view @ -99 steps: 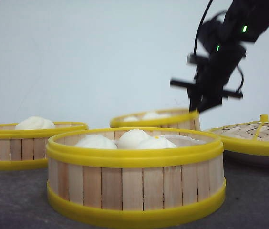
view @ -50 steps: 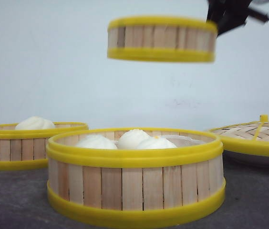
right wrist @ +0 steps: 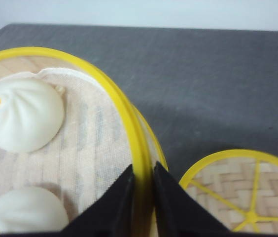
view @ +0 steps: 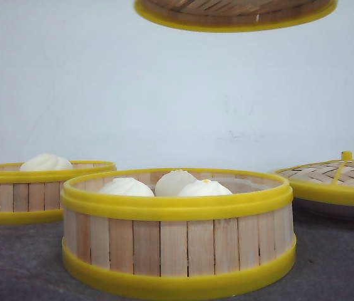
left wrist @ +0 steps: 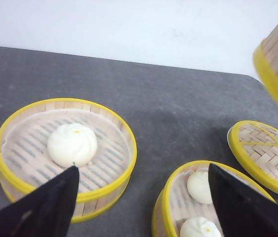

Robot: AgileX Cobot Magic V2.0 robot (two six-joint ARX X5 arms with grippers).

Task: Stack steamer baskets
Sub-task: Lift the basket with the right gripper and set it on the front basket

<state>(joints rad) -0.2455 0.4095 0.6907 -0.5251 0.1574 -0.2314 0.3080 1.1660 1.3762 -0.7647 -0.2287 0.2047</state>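
One steamer basket (view: pixel 177 232) sits front-centre, another (view: pixel 39 188) behind-left, the lid (view: pixel 334 182) right, a third basket (view: pixel 233 14) seemingly overhead.

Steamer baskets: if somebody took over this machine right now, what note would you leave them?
Right gripper: shut on the rim of the lifted basket, which hangs high above the table with buns inside.
Left gripper: open, empty, above the table.
Front basket and left basket sit on the table, apart, with buns. The lid rests at the right.
Done: one basket raised.
Left: nothing stacked yet; set it on another basket, then stack the third.
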